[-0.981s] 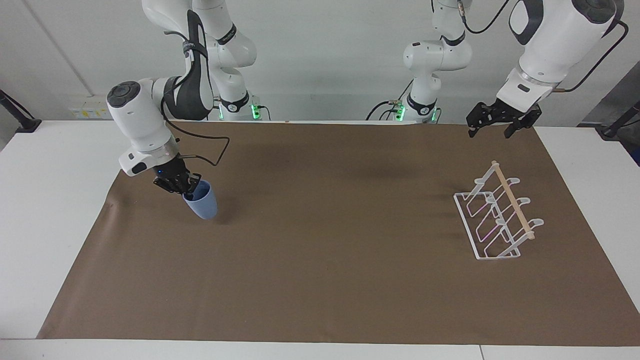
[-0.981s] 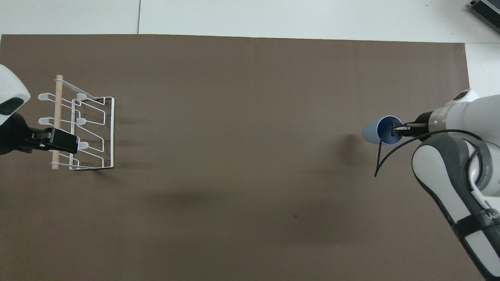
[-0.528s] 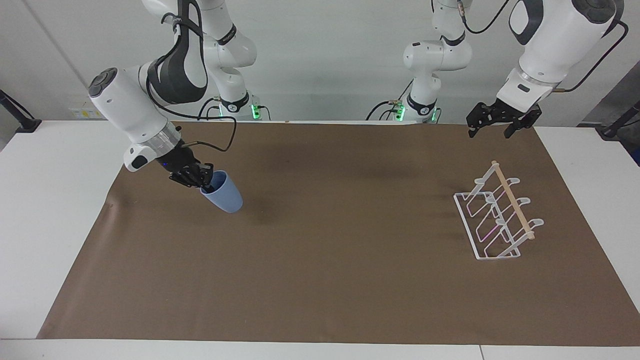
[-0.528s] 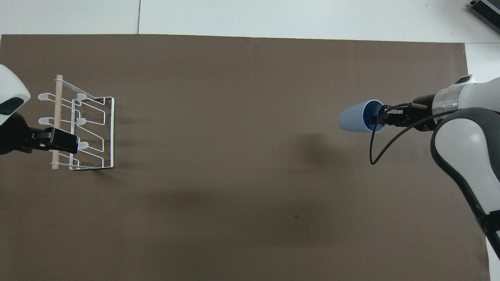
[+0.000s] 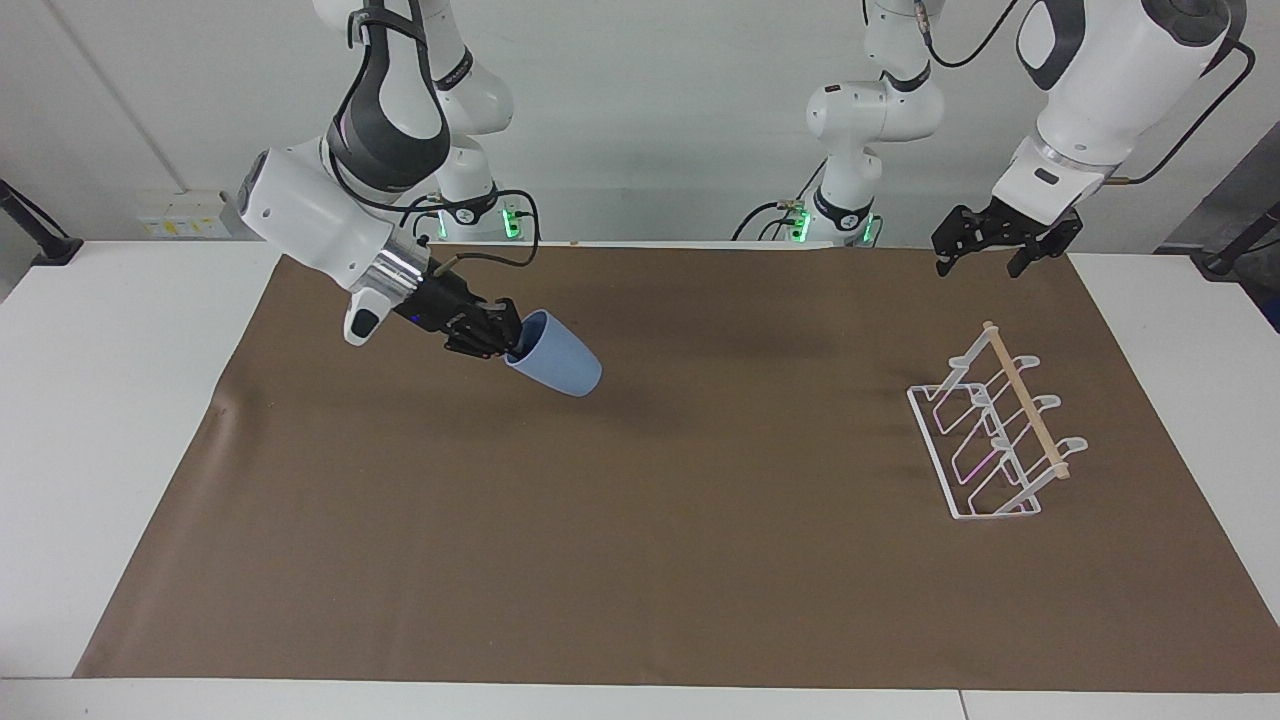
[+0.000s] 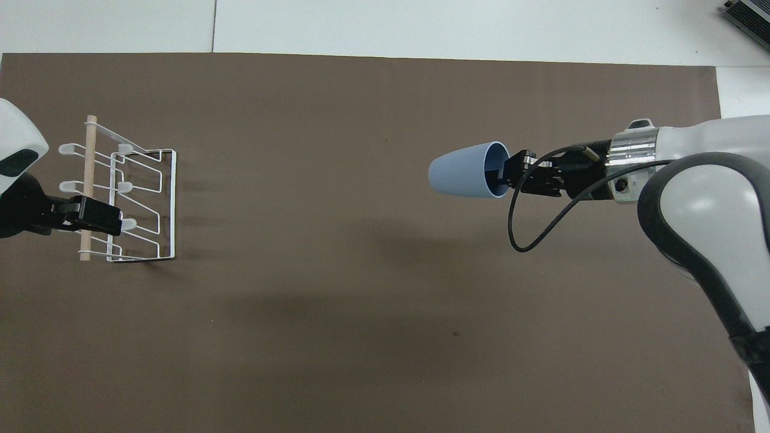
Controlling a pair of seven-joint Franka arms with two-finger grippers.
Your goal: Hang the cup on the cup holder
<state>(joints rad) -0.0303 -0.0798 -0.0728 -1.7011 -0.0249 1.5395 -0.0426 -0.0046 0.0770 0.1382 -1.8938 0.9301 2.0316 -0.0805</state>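
The light-blue cup (image 5: 560, 366) hangs in the air over the brown mat, tipped almost onto its side, its base pointing toward the left arm's end of the table. My right gripper (image 5: 503, 340) is shut on the cup's rim, one finger inside the mouth; the overhead view shows the same grip (image 6: 509, 177) on the cup (image 6: 460, 177). The white wire cup holder (image 5: 1025, 402) with its wooden dowel stands on the mat at the left arm's end and carries nothing. My left gripper (image 5: 985, 258) waits open and empty, raised over the mat's edge beside the holder (image 6: 89, 156).
A brown mat (image 5: 640, 540) covers most of the white table (image 5: 110, 420). The right arm's black cable (image 6: 529, 240) loops beneath its wrist. Nothing else stands between the cup and the holder.
My right gripper has lifted the cup off the mat and carried it toward the middle of the table, tipping it further onto its side. The left arm has not moved.
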